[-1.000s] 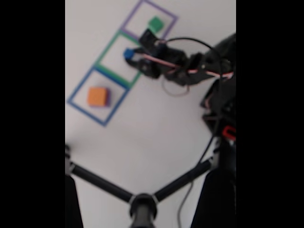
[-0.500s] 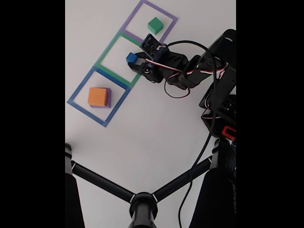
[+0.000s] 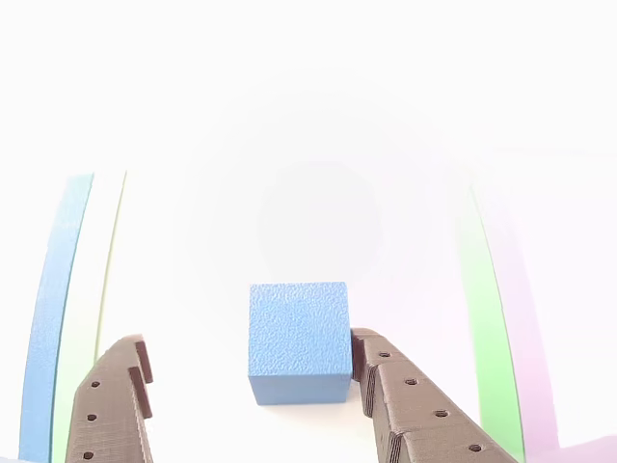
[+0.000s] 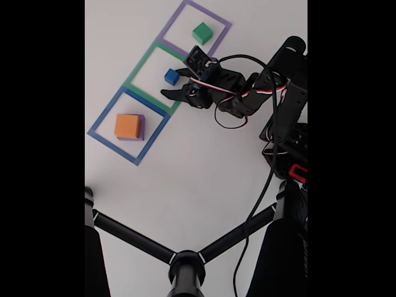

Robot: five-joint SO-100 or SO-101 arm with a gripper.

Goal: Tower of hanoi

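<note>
In the fixed view a small blue cube (image 4: 171, 77) rests inside the green tape square (image 4: 137, 68). My gripper (image 4: 173, 83) is open around it, one finger on each side. In the other view the blue cube (image 3: 299, 338) sits on the white table between my fingers; the gripper (image 3: 249, 349) is open, with the right finger (image 3: 405, 400) against the cube's side and the left finger (image 3: 116, 400) well apart. A green cube (image 4: 202, 32) sits in the purple square (image 4: 179, 12). An orange cube (image 4: 127, 125) lies on a purple block (image 4: 142, 127) in the blue square (image 4: 105, 114).
The arm's base and cables (image 4: 286, 145) stand at the right of the fixed view. Black tripod legs (image 4: 185, 266) cross its bottom. White table (image 4: 185, 173) lies bare between the squares and the tripod. Blue tape (image 3: 58, 309) and green tape (image 3: 492, 318) flank the cube.
The gripper came down with the blue cube into the green square and its jaws have spread apart; the cube now rests on the table, let go.
</note>
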